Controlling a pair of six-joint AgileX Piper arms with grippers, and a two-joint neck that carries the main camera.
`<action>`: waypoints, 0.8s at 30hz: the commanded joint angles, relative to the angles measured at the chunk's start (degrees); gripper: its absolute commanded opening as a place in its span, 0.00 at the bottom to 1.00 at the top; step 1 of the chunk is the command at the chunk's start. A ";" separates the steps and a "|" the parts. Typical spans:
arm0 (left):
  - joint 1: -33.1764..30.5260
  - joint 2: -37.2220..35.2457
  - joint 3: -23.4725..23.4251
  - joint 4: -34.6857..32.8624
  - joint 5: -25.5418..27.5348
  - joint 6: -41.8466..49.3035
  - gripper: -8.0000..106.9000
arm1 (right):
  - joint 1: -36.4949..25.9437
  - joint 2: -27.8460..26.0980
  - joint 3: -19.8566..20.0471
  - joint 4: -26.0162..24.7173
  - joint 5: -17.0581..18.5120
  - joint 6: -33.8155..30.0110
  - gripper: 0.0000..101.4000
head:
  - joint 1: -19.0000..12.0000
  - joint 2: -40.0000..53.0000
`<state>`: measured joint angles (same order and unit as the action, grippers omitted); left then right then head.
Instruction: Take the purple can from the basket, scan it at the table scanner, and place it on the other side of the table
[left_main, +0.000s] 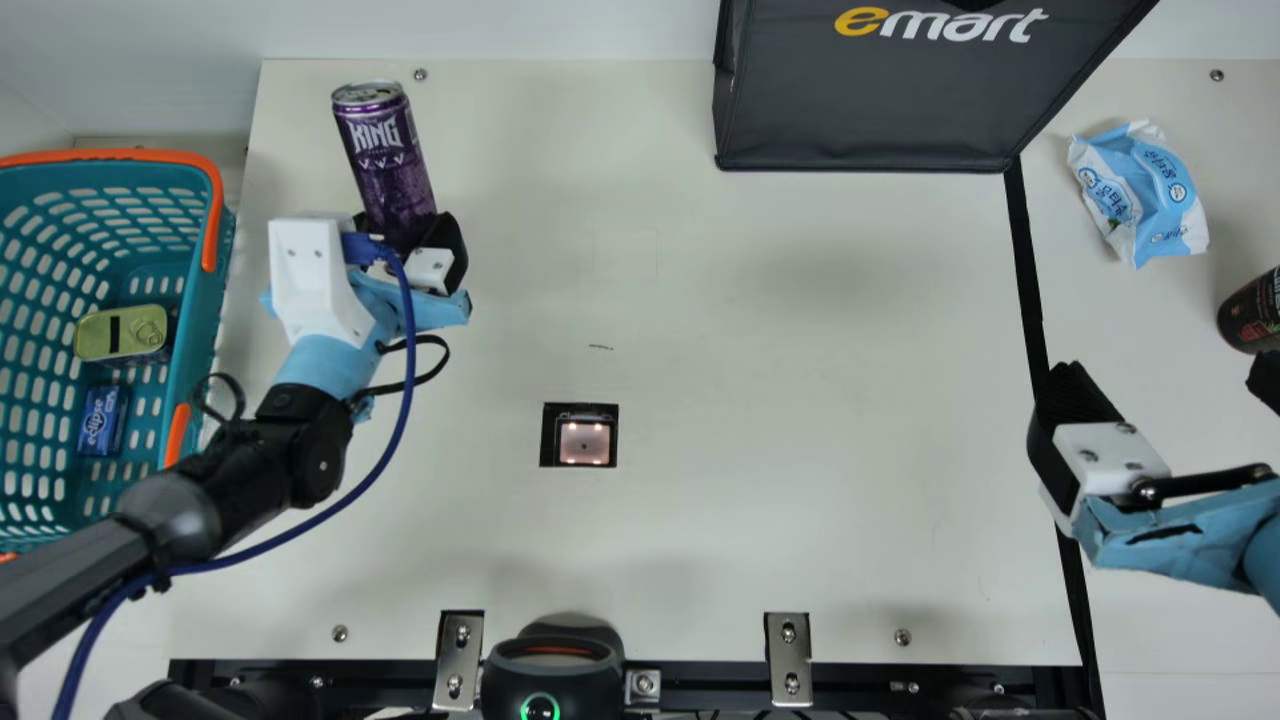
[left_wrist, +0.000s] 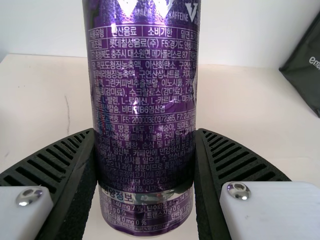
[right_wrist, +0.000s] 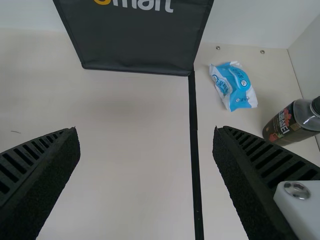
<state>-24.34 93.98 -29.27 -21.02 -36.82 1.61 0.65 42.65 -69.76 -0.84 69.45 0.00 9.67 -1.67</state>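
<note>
Purple can (left_main: 388, 165) is gripped low between the fingers of my left hand (left_wrist: 145, 131); if I swing too fast to the scanner (left_main: 584, 442), its free top could lean and slip. My right hand (right_wrist: 145, 129) stands wide.

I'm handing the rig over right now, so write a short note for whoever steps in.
Left gripper: shut on the purple can, near the basket.
Right gripper: open and empty, on the table's right side.
Done: can out of the basket.
To do: scan it at the scanner, apparently not yet done, though the pictures can't confirm that; then place it on the other side, probably the right, where the blue packet and bottle are.
</note>
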 joint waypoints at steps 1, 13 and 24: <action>-0.27 1.38 0.14 -0.30 -2.22 0.03 0.00 | 0.00 0.00 0.00 0.00 0.00 0.00 0.94 | -1.75 0.09; 0.46 6.92 -0.58 1.37 -8.05 -0.92 0.00 | 0.00 0.00 0.00 0.00 -0.03 0.00 0.94 | -1.75 0.09; 5.07 11.83 -5.70 6.15 -9.21 -1.36 0.00 | 0.00 0.00 0.00 0.00 -0.03 0.00 0.94 | -1.75 0.09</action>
<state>-19.62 105.41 -34.38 -15.12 -46.00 0.00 0.65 42.65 -69.76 -0.84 69.43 0.00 9.58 -1.76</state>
